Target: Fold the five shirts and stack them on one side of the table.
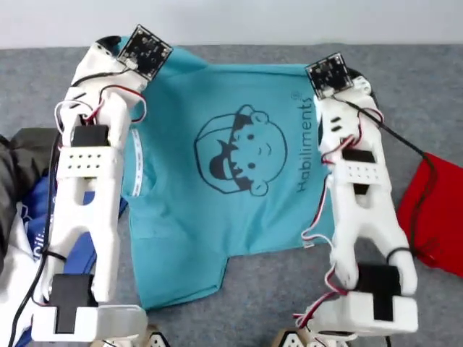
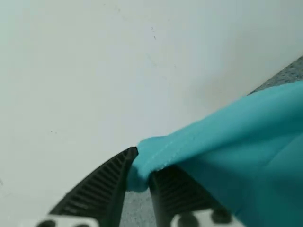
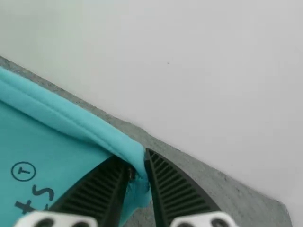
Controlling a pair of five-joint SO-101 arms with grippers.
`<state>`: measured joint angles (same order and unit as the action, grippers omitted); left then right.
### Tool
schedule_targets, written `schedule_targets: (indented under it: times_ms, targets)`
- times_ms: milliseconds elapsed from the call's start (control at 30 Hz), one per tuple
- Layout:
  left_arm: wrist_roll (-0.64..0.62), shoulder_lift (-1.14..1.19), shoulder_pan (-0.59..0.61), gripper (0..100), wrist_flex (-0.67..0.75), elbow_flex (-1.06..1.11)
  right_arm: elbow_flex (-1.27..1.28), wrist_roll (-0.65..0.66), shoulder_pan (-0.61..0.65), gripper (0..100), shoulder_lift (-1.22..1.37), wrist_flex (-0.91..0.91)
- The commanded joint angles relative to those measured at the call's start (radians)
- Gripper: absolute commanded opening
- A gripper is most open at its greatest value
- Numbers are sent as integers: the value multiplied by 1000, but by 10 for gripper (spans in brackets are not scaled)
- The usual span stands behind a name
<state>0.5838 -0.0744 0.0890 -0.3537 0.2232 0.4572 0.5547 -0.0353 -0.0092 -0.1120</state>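
From above, a teal shirt [image 1: 239, 166] is spread out with its far edge held above the grey worktop [image 1: 289, 289], its printed face up. The left arm [image 1: 90, 181] and right arm [image 1: 358, 188] stretch over it to its far edge, one at each far corner. That edge runs side to side between them, and all the cloth lies back toward the arms' bases, so any fold looks set to come from drawing the edge nearward with both arms together. A red garment [image 1: 438, 210] sits beyond the right arm and a heap of garments [image 1: 29, 217] beside the left.

At the left wrist, the left tool [image 2: 144, 165] is clenched on a bunched corner of the shirt, its jaws nearly together with teal fabric squeezed between them in front of the white wall [image 2: 118, 71].

At the right wrist, the right tool [image 3: 134, 161] pinches the hemmed corner at the opposite end, jaws closed tight on the cloth, and the hem runs away from it above the worktop.
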Motion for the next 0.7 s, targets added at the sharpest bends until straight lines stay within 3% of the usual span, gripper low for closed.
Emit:
schedule_targets:
  times_ms: [0, 133, 233, 500, 667]
  targets:
    - [11, -8, 20, 14, 35, -51, -83, 6, 36, 9, -5, -19]
    - [17, -8, 51, 14, 34, -51, -101, 6, 105, 9, 2, -16]
    - [106, -8, 60, 14, 14, -51, -97, 6, 137, 9, 44, -22]
    - [153, -9, 37, 14, 0, -50, -101, 11, 56, 9, 134, -61]
    - [158, -28, 2, 14, -201, -56, -97, 12, 13, 9, 85, -18]
